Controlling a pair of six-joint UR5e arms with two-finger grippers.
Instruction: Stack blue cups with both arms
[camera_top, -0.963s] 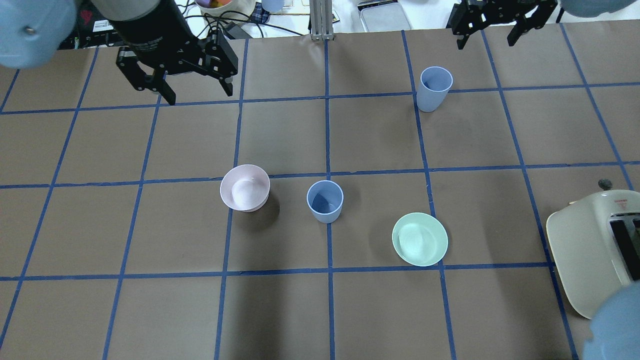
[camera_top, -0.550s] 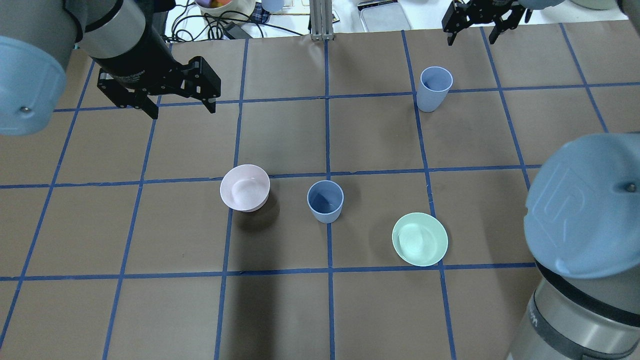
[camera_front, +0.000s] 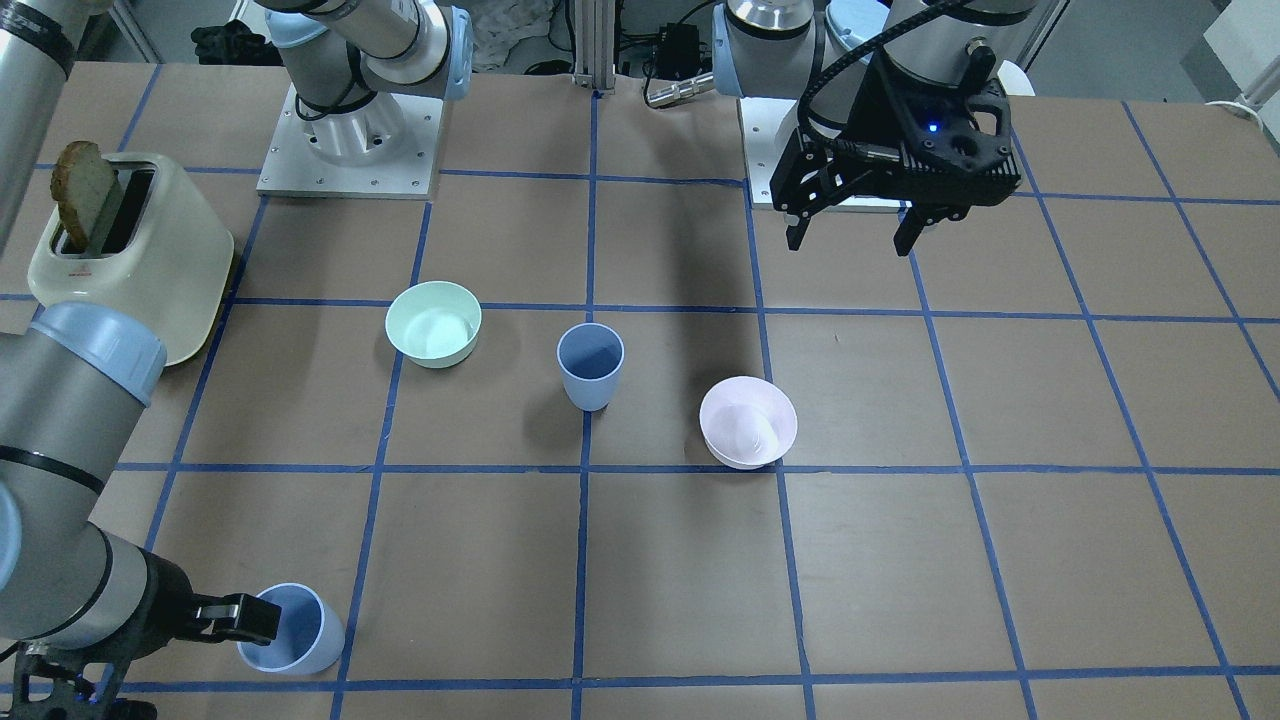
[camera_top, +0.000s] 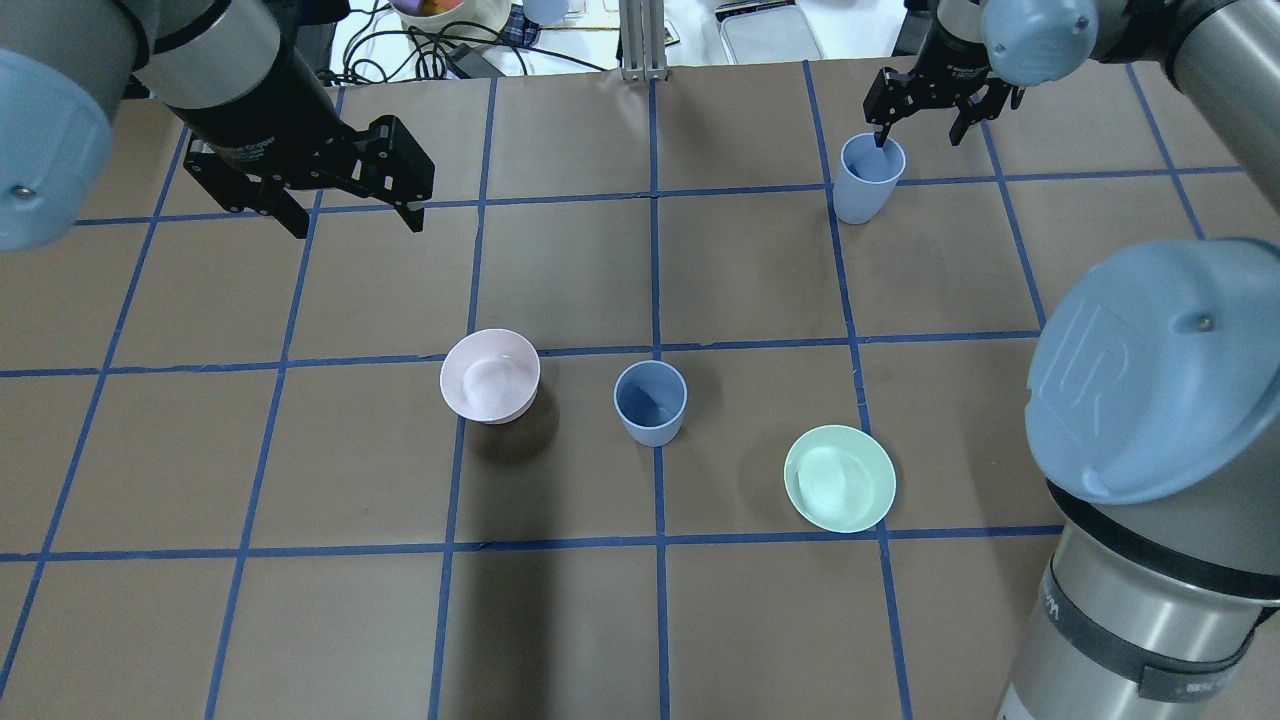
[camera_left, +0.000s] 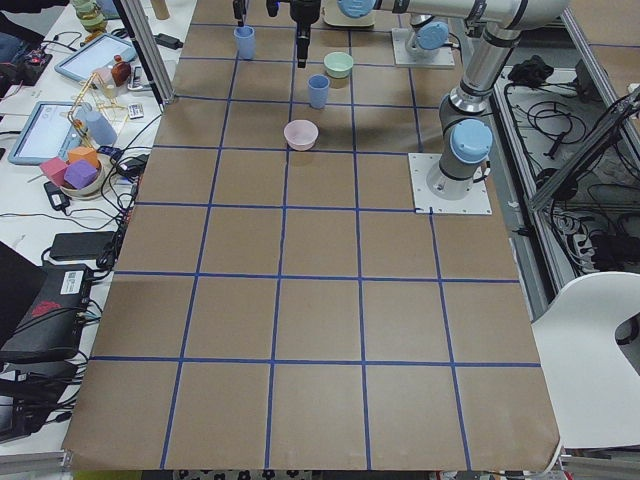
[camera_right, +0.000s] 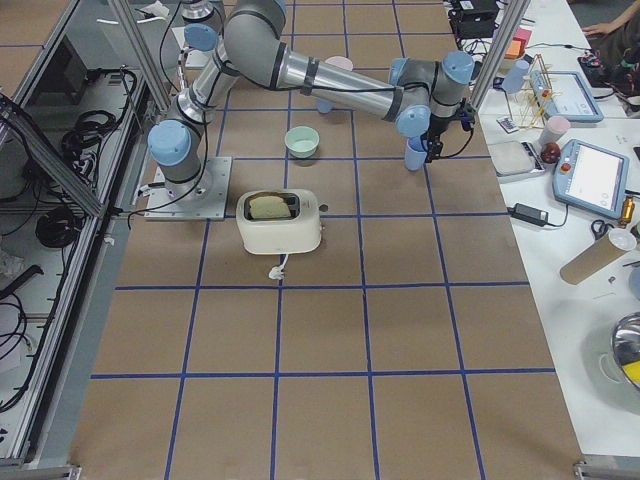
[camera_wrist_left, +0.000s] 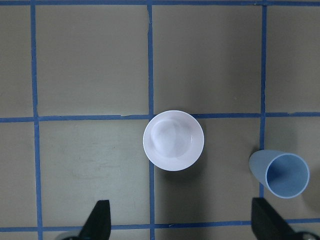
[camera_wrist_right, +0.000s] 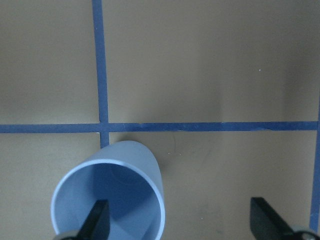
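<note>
One blue cup (camera_top: 650, 402) stands upright at the table's middle; it also shows in the front view (camera_front: 591, 365) and the left wrist view (camera_wrist_left: 282, 173). The second blue cup (camera_top: 872, 175) stands at the far right. My right gripper (camera_top: 918, 135) is open over it. One finger (camera_wrist_right: 97, 220) hovers above the cup's (camera_wrist_right: 110, 197) mouth and the other is outside, to the right. My left gripper (camera_top: 356, 222) is open and empty. It hangs high over the far left, away from both cups.
A pale pink bowl (camera_top: 490, 375) sits left of the middle cup and a mint-green bowl (camera_top: 840, 478) sits to its right. A cream toaster (camera_front: 130, 255) with a slice of bread stands on the robot's right, near its base. My right arm's elbow (camera_top: 1150, 380) covers the near right.
My right gripper has come down toward the far cup, and one finger is now above its mouth. Its elbow has swung into the near right. My left gripper has shifted a little nearer and left.
</note>
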